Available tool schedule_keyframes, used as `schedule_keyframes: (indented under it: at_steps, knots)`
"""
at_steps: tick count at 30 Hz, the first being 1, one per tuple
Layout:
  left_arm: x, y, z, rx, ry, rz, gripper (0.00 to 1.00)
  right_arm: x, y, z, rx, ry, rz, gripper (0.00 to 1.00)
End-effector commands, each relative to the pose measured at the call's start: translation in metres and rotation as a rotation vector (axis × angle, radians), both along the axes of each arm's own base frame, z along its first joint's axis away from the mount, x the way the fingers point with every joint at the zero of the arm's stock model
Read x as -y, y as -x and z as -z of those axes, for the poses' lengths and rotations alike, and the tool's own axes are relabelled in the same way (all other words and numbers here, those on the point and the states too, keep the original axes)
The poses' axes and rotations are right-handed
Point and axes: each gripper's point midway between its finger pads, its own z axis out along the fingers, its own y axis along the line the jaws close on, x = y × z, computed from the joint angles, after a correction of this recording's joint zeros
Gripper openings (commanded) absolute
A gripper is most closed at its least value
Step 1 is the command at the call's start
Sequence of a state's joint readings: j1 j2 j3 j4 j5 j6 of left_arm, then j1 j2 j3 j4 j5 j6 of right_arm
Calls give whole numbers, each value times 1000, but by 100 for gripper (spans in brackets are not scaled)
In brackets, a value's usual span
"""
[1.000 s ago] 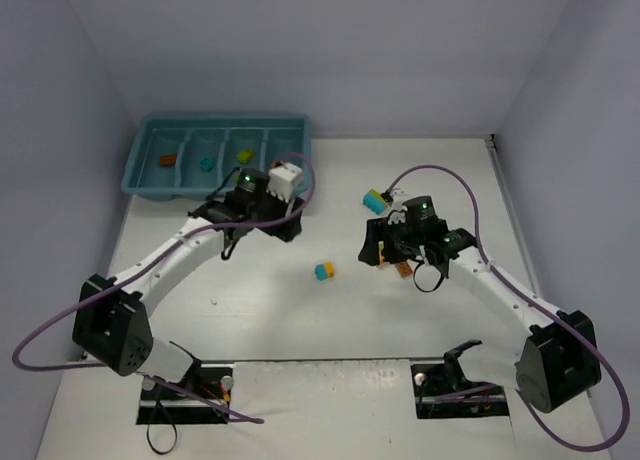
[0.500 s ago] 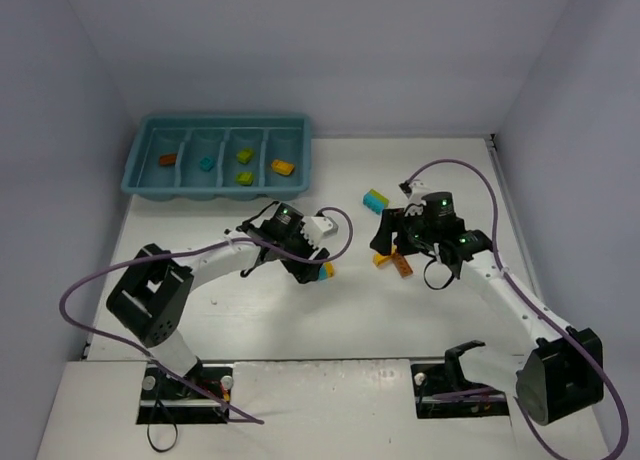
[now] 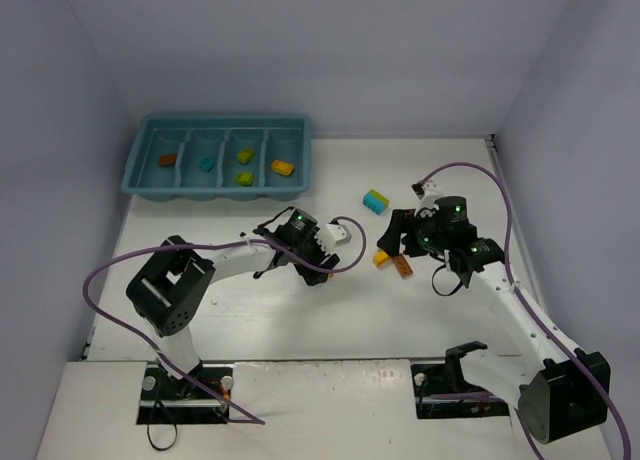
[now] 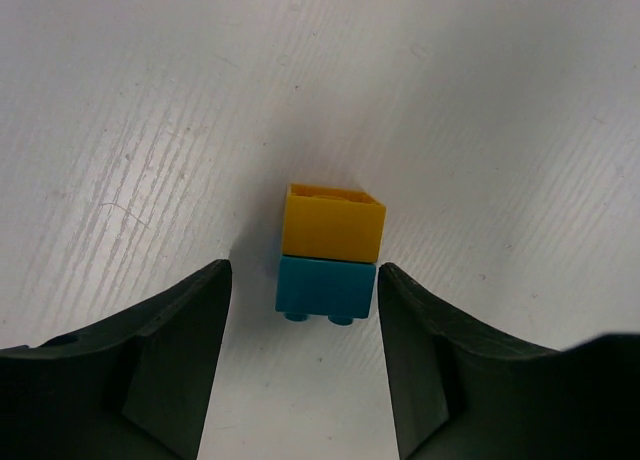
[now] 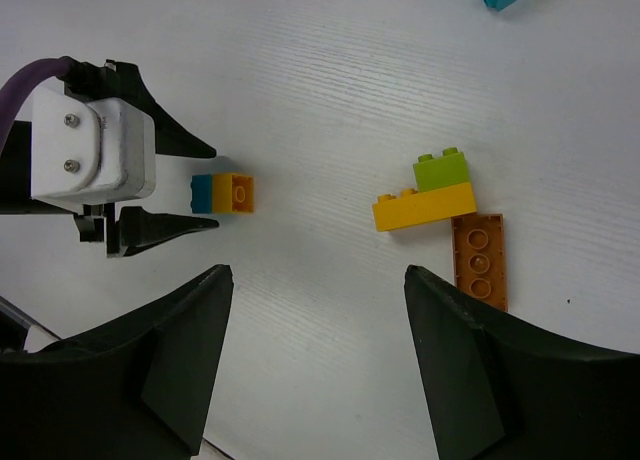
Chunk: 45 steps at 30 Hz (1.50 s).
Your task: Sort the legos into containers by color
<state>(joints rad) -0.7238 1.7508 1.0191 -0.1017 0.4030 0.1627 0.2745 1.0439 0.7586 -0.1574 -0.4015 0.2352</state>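
A small teal brick [image 4: 327,288] joined to a yellow one [image 4: 333,222] lies on the white table. My left gripper [image 4: 305,270] is open, with a finger on each side of the teal part and not touching it. In the top view my left gripper [image 3: 318,270] hides this pair. My right gripper [image 5: 318,272] is open and empty above the table. To its right lie a lime brick [image 5: 441,169] on a yellow brick [image 5: 424,206], and a brown-orange plate [image 5: 479,261]. In the top view my right gripper [image 3: 398,242] hovers over them [image 3: 393,262].
The teal tray [image 3: 135,170] stands at the back left. It holds a brown-orange brick [image 3: 168,160], a teal brick [image 3: 206,164], two lime bricks [image 3: 245,156] and a yellow-orange brick [image 3: 282,166], one colour per compartment. A teal-and-lime brick [image 3: 376,201] lies behind the right gripper.
My left arm swung from the tray down to the teal-and-yellow brick at the table's middle and now straddles it. My right gripper drew back a little to the right, uncovering the bricks under it.
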Motion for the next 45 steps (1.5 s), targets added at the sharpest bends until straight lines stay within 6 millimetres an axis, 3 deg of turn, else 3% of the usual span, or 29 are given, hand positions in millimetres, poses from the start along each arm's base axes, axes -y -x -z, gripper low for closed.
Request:
schedule_keyframes:
  at_steps: [1,5,9,11,16,17,19,20,25,27,33,40,44,45]
  knots:
    - [15,-17,-21,90,59,29,53,-2,-4,-12,47,-27,-4,66]
    - [12,-9,-17,64,49,52,40,-3,-5,-15,55,-27,-9,66]
    - [8,-7,-26,78,56,49,34,-4,-8,-20,69,-28,-18,66]
    - [5,-7,-30,91,54,42,23,-8,-9,-25,71,-42,-28,66]
    - [0,-20,-75,204,129,-12,20,-27,-12,-42,46,-132,-90,65]
    - [-2,-25,-94,246,163,-30,20,-30,-13,-45,36,-151,-95,65]
    - [-6,-30,-111,286,189,-53,20,-43,-13,-51,-9,-227,-116,68]
    - [-4,-35,-133,349,240,-60,20,-49,-15,-61,-13,-261,-129,69]
    - [-5,-38,-178,467,293,-39,20,-91,-15,-86,-114,-411,-221,74]
    - [-6,-37,-187,491,302,-27,20,-102,-19,-99,-118,-435,-243,74]
    - [-7,-28,-202,544,312,41,20,-126,-23,-116,-125,-488,-337,74]
    - [-10,-21,-215,585,321,76,20,-135,-23,-94,-177,-470,-357,74]
    - [-7,-18,-222,600,336,106,20,-140,-24,-93,-174,-467,-369,72]
    - [-8,-12,-215,570,320,124,20,-140,-26,-93,-171,-468,-370,72]
